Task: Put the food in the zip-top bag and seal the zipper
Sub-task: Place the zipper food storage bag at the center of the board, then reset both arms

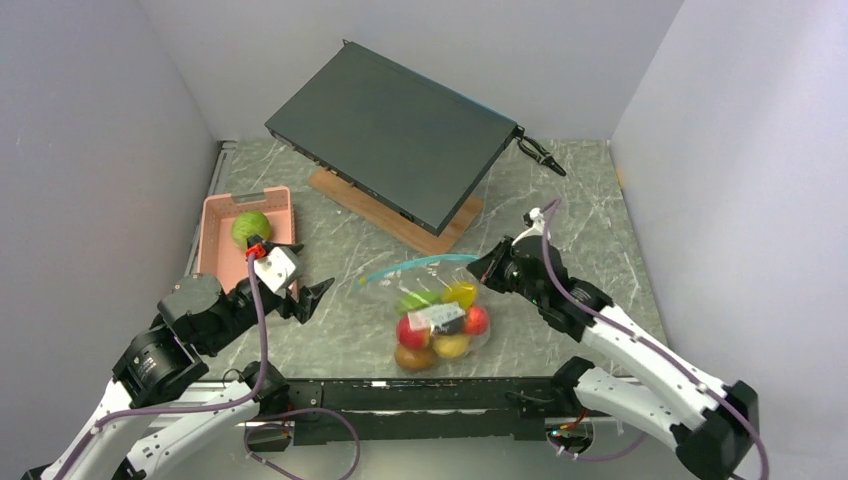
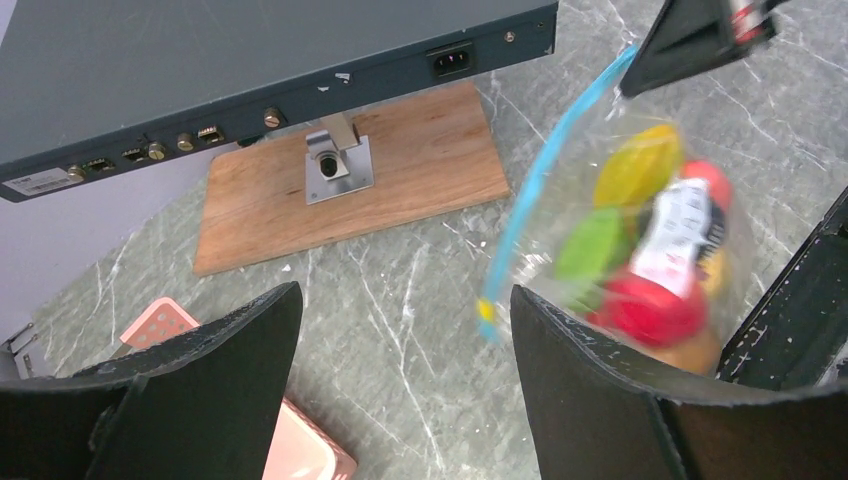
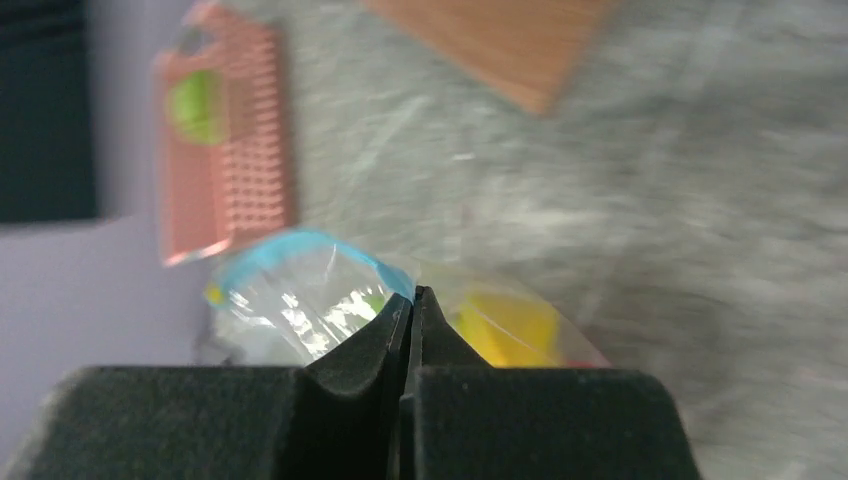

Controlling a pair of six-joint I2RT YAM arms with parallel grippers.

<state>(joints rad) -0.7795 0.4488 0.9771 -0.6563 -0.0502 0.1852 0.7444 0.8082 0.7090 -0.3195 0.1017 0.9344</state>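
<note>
Status: mostly loaded, and not sealed as far as the views show.

- Bag (image 1: 390,292) hangs from the right gripper above the table (image 1: 340,345) near the front edge, between the two arms. Red, yellow, green and orange food (image 1: 440,322) is inside.
- One green piece (image 1: 250,227) sits in the basket (image 1: 218,240) at far left, well apart from the bag. It's likely the last item to go in.
- Zipper (image 1: 420,263) bows in an arc along the bag's far side. The mouth looks open, but the views don't settle whether the tracks are pressed together anywhere.
- Right gripper (image 3: 410,300): jaws closed, pinching the bag's mouth edge at the zipper's right end. The right wrist view is blurred, so the exact bite is unclear.
- Left gripper (image 2: 405,296): jaws wide apart with nothing between them. It hovers between basket and bag, pointing roughly toward the zipper's yellow end (image 2: 487,310).

Remaining, by judgement: fetch the green piece, drop it in, then run the zipper shut end to end.
</note>
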